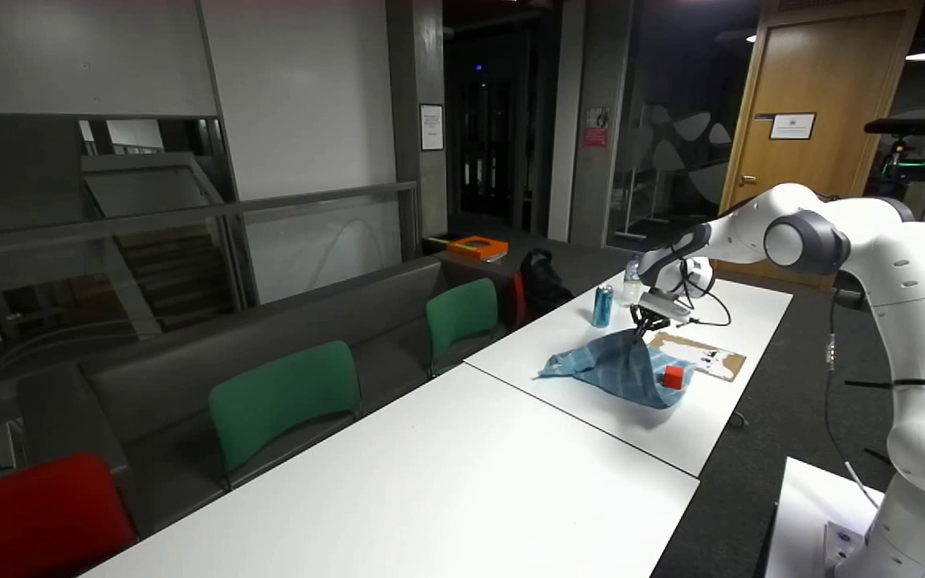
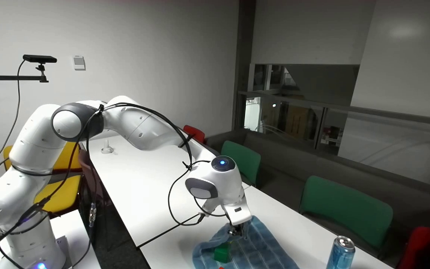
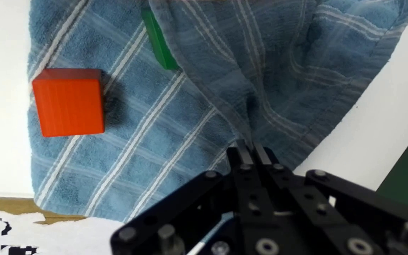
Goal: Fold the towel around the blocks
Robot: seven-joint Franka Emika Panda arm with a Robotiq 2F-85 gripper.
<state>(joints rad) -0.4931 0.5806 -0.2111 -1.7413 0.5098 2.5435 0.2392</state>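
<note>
In an exterior view, our gripper [image 1: 637, 337] pinches the striped towel [image 1: 623, 369], the red cube [image 1: 673, 377] at its five o'clock. In an exterior view, the green block [image 2: 221, 253] sits at seven. In the wrist view, we judge this mid-fold; next, sweep the edge toward ten, over both.

Arm [image 1: 924, 313] stands raised from its base [image 2: 30, 239], bent at a high elbow [image 2: 67, 124], forearm [image 2: 147, 130] extended outward and sloping down to the wrist [image 2: 222, 186]. A blue light [image 2: 222, 162] on the wrist is lit. Gripper [image 3: 249, 145] points downward; jaws together in a pinch, the two fingers [image 3: 243, 153] side by side, tips nearly meeting in the wrist view.
</note>
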